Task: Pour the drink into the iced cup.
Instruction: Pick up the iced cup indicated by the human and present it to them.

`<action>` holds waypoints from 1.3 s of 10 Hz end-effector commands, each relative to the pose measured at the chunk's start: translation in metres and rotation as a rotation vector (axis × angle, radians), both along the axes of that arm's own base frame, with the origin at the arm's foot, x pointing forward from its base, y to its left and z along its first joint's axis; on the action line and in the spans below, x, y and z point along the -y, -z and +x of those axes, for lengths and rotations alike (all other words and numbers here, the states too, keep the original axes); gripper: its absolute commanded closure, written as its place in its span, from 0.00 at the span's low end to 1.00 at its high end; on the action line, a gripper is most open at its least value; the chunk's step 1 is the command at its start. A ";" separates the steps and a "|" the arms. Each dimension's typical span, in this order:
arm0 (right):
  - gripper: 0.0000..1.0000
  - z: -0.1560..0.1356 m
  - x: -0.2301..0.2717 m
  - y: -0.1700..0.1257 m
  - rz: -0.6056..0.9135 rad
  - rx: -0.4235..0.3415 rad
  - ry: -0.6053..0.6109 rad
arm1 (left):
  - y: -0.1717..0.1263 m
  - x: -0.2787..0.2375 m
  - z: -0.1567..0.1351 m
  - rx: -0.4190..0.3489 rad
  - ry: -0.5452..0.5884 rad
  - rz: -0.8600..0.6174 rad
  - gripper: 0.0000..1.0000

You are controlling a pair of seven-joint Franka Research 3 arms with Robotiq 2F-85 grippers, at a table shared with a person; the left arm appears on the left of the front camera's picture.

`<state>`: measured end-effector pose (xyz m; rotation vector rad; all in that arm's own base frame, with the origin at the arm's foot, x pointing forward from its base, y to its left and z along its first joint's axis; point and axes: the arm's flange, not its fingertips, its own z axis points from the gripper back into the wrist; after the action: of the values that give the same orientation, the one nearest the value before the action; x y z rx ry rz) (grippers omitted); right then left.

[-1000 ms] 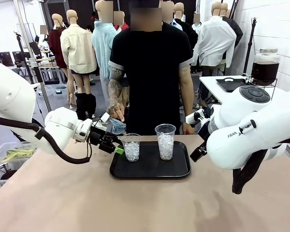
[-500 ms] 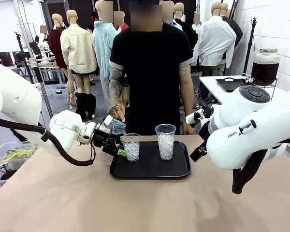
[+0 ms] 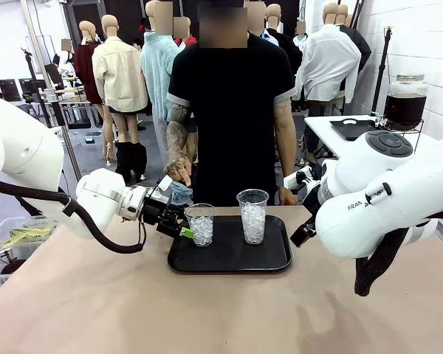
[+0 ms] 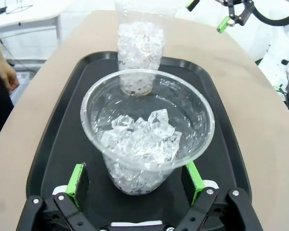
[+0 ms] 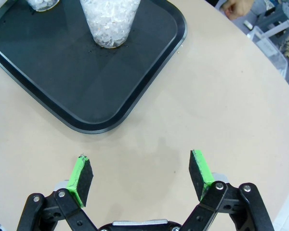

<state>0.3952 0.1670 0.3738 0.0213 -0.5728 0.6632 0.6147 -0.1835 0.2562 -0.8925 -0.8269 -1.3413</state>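
Right tool is being held wide open over bare bench, just short of the tray, with nothing between the pads. It is likely being parked out of the way.

Left tool is also being held wide, low and level at the tray's left end. Its green pads are being set one to each side of the near iced cup, with gaps showing and no pressing yet. The cup is being straddled low on its body, probably so it can be gripped under the wide rim without tipping. Judged step: a grasp is being lined up, closing not yet done.

Both cups are being carried upright on the black tray, which is probably being used to catch spills. The second iced cup is being left just to the right of the first, apart from it. Only ice is being held in both, no liquid poured yet.

Past the bench's far edge a person is standing, one hand being hung above the bench edge behind the near cup, touching neither cup.

The drink, dark reddish-brown, is being kept in a glass jar on a side table at far right, well apart from cups and tools. Pouring is judged far from begun.
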 end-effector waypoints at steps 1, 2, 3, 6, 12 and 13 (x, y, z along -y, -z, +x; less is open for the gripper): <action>0.00 0.000 0.000 0.000 0.000 -0.001 0.000 | 0.008 0.009 0.003 0.026 0.050 -0.041 0.00; 0.00 0.000 0.000 0.000 0.000 -0.001 0.000 | 0.010 0.011 0.004 0.036 0.059 -0.051 0.00; 0.00 0.000 0.000 0.000 0.000 -0.001 0.000 | 0.012 0.012 0.005 0.031 0.067 -0.059 0.00; 0.00 0.000 0.000 0.000 0.000 -0.001 0.000 | 0.015 0.015 0.011 0.051 0.062 -0.122 0.00; 0.00 0.000 0.000 0.000 0.000 -0.001 0.000 | 0.022 0.025 0.016 0.032 0.087 -0.156 0.00; 0.00 0.000 0.000 0.000 0.000 -0.001 0.000 | 0.023 0.025 0.018 0.029 0.089 -0.160 0.00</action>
<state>0.3952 0.1670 0.3738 0.0214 -0.5728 0.6633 0.6252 -0.2068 0.2340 -1.0279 -0.8880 -1.3819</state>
